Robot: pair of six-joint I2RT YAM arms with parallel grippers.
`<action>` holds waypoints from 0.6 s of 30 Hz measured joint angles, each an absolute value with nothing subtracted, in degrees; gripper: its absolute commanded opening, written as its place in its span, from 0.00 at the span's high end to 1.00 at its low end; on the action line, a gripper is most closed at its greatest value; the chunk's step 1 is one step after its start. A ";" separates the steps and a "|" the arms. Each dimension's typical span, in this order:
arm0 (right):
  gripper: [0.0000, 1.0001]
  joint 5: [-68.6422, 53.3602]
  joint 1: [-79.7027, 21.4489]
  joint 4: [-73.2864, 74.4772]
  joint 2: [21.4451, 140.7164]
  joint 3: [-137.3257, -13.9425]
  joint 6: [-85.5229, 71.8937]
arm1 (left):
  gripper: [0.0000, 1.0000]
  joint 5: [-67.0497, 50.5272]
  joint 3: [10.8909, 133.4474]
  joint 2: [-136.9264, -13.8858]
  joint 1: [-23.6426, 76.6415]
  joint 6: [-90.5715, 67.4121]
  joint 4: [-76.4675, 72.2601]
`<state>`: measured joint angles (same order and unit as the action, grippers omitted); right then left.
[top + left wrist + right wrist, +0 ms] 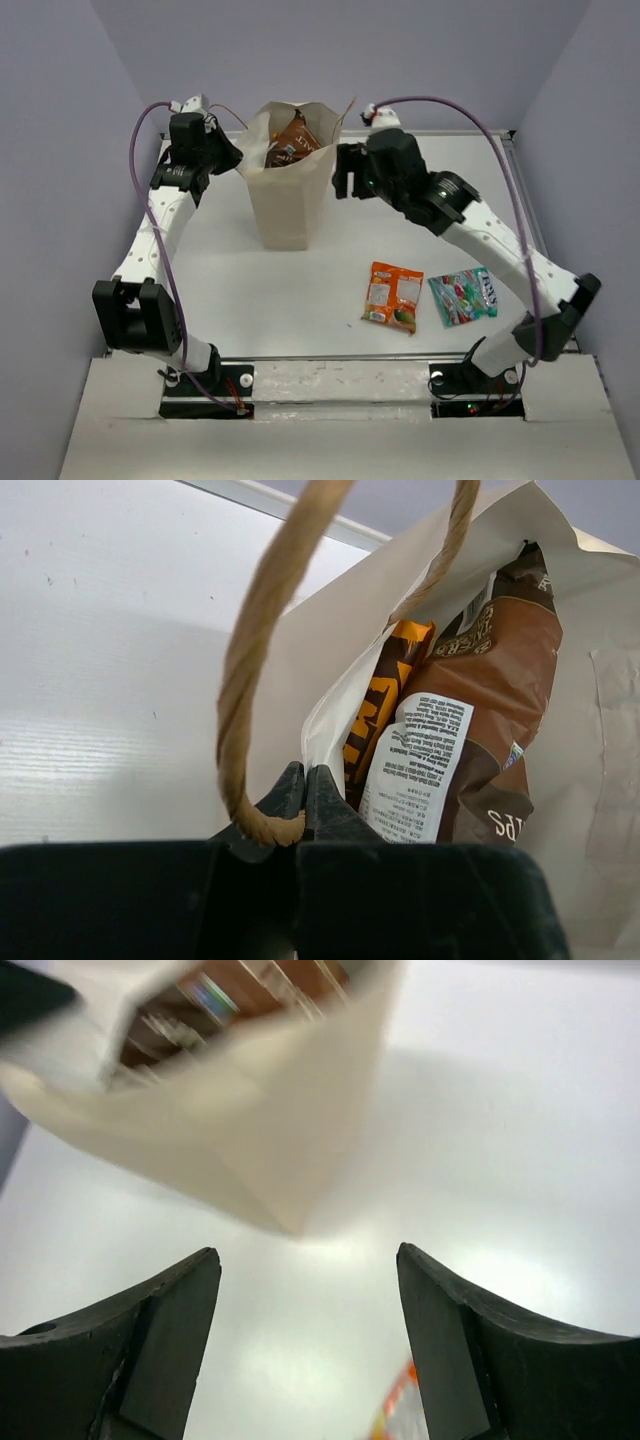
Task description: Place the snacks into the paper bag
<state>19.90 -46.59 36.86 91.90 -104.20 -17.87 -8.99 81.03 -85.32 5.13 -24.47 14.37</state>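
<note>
The cream paper bag (pixel 290 205) stands upright at the back middle of the table. My left gripper (pixel 222 152) is shut on its left rim at the foot of a brown cord handle (pixel 255 630); the wrist view shows the fingers (pixel 330 805) pinching paper and cord. Inside the bag (pixel 340 650) are a brown snack bag (pixel 500 680) and an orange-yellow one (pixel 385 705). My right gripper (pixel 345 170) hangs open and empty just right of the bag's top (pixel 280 1130). A small orange packet (pixel 392 296) and a teal-green packet (pixel 464 296) lie flat at front right.
The white table (pixel 250 290) is boxed in by grey walls on the left, back and right. A metal rail (pixel 480 135) runs along the back edge. Purple cables (pixel 150 200) loop over both arms.
</note>
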 measured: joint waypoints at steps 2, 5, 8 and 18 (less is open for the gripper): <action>0.20 21.50 -46.57 41.41 82.96 -94.15 -25.58 | 1.00 -8.95 81.03 -85.49 5.08 -24.43 14.39; 0.15 21.54 -46.72 47.48 76.07 -80.55 -35.00 | 1.00 -8.95 81.03 -85.56 5.06 -24.32 14.39; 0.00 19.73 -47.68 50.83 76.31 -66.65 -44.34 | 1.00 -8.97 81.03 -85.56 5.06 -24.25 14.39; 0.00 16.21 -48.64 49.30 70.78 -46.44 -59.64 | 1.00 -8.99 81.03 -85.56 5.30 -24.21 14.37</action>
